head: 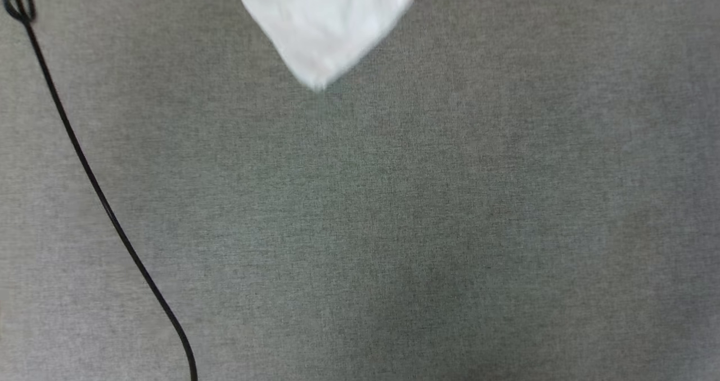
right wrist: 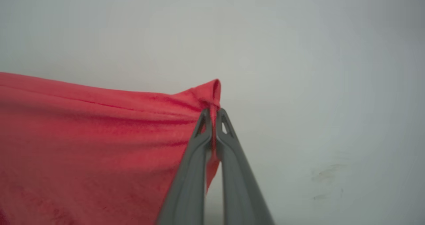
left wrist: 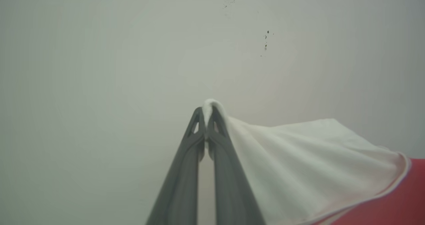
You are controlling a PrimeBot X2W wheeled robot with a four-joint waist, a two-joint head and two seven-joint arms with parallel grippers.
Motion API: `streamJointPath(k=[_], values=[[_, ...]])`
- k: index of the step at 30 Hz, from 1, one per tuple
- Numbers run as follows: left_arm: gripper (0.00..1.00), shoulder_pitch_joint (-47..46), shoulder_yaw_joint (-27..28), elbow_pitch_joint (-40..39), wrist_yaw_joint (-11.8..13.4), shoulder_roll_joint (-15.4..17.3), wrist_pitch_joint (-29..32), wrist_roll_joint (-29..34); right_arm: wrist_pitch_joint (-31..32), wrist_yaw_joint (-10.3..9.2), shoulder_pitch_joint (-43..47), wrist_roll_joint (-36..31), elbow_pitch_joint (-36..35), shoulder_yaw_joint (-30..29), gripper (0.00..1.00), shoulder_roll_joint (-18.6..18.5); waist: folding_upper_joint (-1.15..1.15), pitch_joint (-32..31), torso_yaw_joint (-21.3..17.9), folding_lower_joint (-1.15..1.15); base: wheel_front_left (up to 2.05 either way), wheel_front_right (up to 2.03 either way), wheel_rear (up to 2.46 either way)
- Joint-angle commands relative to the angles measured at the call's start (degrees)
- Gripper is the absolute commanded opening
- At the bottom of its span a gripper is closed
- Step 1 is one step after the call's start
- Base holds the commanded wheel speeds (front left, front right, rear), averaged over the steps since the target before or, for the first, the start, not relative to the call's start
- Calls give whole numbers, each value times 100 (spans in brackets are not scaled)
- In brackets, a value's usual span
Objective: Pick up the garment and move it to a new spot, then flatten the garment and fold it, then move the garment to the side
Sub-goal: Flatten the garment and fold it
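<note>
Sleeve cloth, white, sits pinched tight in my left gripper (left wrist: 206,109); the garment (left wrist: 298,158) stretches away rightward, lifted, to where my right gripper (right wrist: 213,111) clamps a red edge. Below, a white corner hangs over the grey surface (head: 394,229). I judge this the carry to a new spot; next I should lower it and spread it flat, arms held apart.

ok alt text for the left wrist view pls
The left gripper has its two dark fingers shut on a pinch of white sleeve of the garment, which drapes to the right and turns red at the lower right corner. Behind it is a plain pale surface with a few dark specks.
</note>
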Motion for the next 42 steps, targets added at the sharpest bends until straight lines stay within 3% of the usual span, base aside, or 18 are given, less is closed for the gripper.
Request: streamJointPath(k=[1,11,20,22,30,42], values=[[0,-207,3,113,-14,52,12,44,-67,-10,-189,-54,76,12,0,5,0,163,-16,-1,0,0,0],[0,-907,-61,883,-174,65,-53,33,-461,-9,-830,51,787,278,0,131,0,843,25,-1,0,0,0],[0,-510,-8,1554,-508,-36,-198,-257,-830,-9,-519,472,1521,717,0,193,0,993,70,-1,0,0,0],[0,72,1,1813,-683,-105,-269,-429,-1062,-8,43,736,1758,1037,0,195,0,708,78,-1,0,0,0],[0,1781,11,2074,-871,-315,-669,-797,-1517,-9,1654,1319,2081,1563,0,93,0,-208,125,-1,0,0,0],[0,4296,-20,1749,-921,-315,-934,-1021,-1897,-10,3677,1843,2083,1960,0,-14,0,-1499,151,-1,0,0,0]])
